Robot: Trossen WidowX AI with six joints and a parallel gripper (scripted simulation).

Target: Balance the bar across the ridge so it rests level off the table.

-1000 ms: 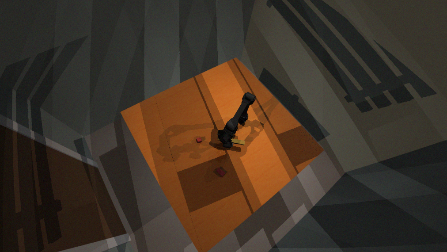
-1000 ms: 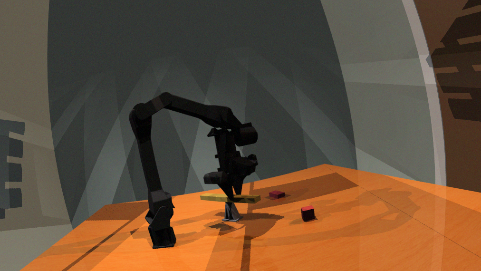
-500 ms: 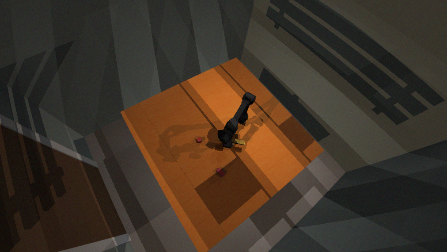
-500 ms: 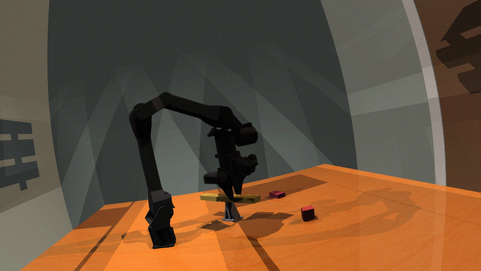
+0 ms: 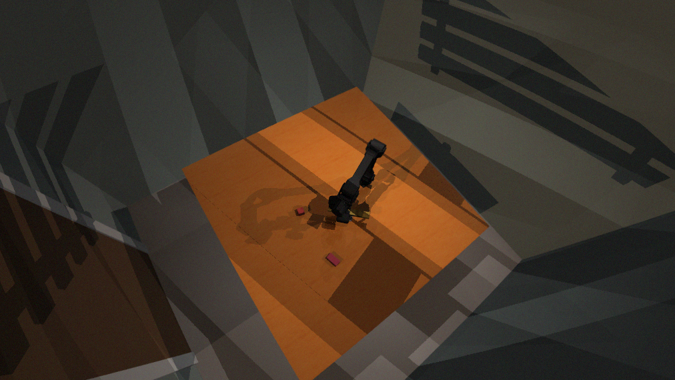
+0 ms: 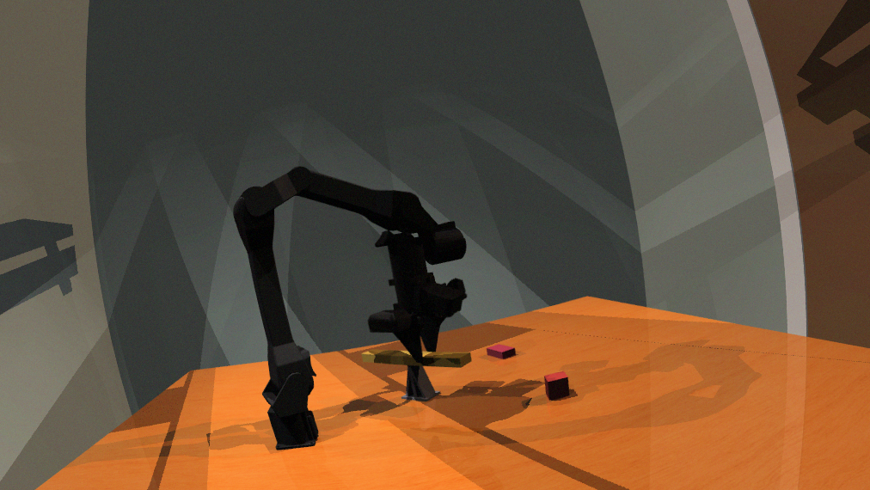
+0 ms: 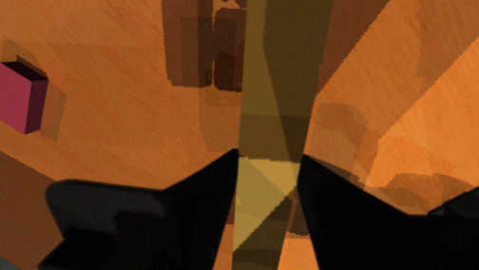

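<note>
Yellow bar (image 7: pixel 268 190) gripped between black fingertips; pink block (image 7: pixel 16 97) seen on the wooden surface (image 7: pixel 119 119), beyond the fingers, far left.

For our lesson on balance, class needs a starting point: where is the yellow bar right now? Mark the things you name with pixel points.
In the exterior view, the yellow bar (image 5: pixel 361 214) (image 6: pixel 447 358) (image 7: pixel 268 190) is right of the arm's base (image 6: pixel 311 439), between the hand's (image 5: pixel 343 219) (image 6: pixel 424 354) (image 7: pixel 269 166) fingers, above the grey ridge stand (image 6: pixel 422 388).

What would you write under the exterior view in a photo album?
A black robot arm's gripper holds a yellow bar above two red blocks' tabletop.
</note>
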